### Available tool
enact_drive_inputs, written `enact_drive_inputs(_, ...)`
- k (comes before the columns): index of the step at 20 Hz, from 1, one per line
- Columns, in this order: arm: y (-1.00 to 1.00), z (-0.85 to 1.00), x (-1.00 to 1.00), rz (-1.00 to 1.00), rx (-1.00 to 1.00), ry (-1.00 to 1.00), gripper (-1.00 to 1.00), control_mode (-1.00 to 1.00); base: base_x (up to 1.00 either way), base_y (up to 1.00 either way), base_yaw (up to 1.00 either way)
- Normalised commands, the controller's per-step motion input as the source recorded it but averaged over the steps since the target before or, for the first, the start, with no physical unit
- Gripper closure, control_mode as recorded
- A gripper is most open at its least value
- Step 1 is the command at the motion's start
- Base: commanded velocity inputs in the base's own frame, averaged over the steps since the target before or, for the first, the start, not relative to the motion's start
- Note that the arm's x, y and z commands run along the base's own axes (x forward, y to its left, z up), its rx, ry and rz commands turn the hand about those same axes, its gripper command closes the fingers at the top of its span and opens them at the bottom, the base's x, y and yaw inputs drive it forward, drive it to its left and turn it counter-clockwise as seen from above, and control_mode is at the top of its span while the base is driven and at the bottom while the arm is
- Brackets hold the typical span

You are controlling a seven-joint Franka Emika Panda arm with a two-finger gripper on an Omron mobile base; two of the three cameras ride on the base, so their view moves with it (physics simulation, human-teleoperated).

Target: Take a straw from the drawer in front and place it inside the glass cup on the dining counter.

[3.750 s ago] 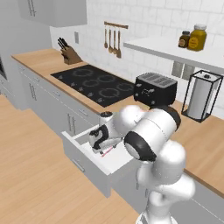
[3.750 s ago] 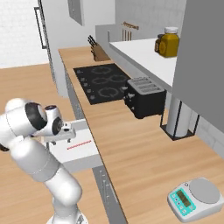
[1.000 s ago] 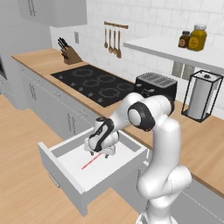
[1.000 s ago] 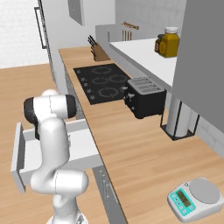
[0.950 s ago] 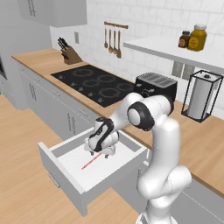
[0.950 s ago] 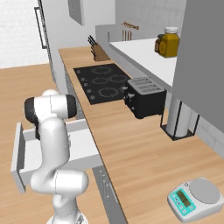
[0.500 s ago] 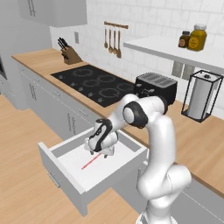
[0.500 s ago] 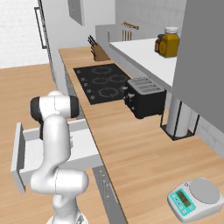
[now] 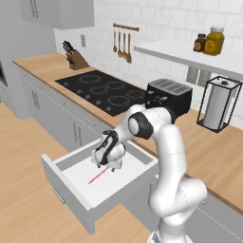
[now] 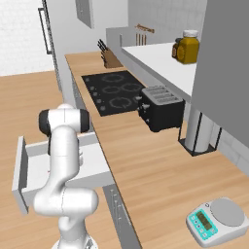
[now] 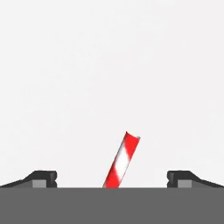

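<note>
Inside one pulled-out drawer point(image 9: 124, 186), one straw point(image 9: 98, 176) beneath wide-spread pincer point(image 9: 106, 164)

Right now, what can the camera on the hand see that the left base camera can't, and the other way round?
The hand view shows the straw up close with red and white stripes, lying between the hand's wide-open fingertips. The left base view shows the whole open drawer, the stovetop, the toaster and the knife block. Both show the straw on the drawer's white floor, not yet picked up.
</note>
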Motion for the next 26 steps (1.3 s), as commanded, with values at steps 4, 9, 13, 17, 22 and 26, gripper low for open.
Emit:
enact_drive_inputs(4, 0.11, -0.4, 0.18, 0.0, -0.01, 0.05, -1.0, -1.0, 0.0, 0.0, 0.0)
enact_drive_inputs(9, 0.18, -0.54, 0.07, 0.0, -0.04, 0.04, -1.0, -1.0, 0.0, 0.0, 0.0)
enact_drive_inputs(13, 0.11, -0.52, -0.16, 0.0, -0.06, 0.0, 1.0, -1.0, 0.0, 0.0, 0.0)
enact_drive_inputs(17, 0.0, -0.42, -0.46, 0.0, -0.09, -0.15, 1.0, -1.0, 0.0, 0.0, 0.0)
enact_drive_inputs(22, 0.0, -0.29, -0.34, 0.0, -0.06, -0.16, 1.0, -1.0, 0.0, 0.0, 0.0)
enact_drive_inputs(26, -0.03, 0.11, -0.37, 0.0, -0.01, -0.19, 1.0, -1.0, 0.0, 0.0, 0.0)
